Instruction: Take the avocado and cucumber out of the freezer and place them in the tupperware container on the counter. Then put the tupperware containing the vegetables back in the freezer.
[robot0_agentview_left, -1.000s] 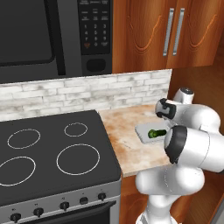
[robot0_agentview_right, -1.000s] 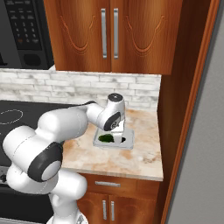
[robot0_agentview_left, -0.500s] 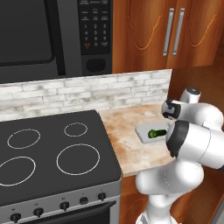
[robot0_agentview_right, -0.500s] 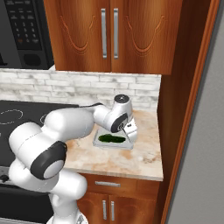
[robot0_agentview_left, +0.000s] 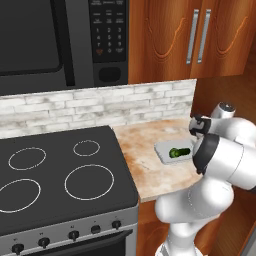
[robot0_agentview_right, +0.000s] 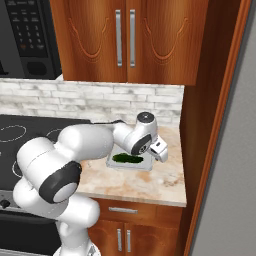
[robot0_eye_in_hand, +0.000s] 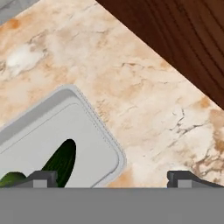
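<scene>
On the counter (robot0_agentview_left: 145, 160) to the right of the stove (robot0_agentview_left: 60, 175), in the left base view, the cucumber (robot0_agentview_left: 179, 152) is seen lying inside the tupperware container (robot0_agentview_left: 164, 148), while the arm has been swung further right than a second ago. In the right base view, the gripper (robot0_agentview_right: 159, 149) is now carried past the container's right edge, clear of the cucumber. In the hand view, the jaws are spread wide and empty above a container corner. The cucumber is judged delivered; the avocado cannot be made out.
</scene>
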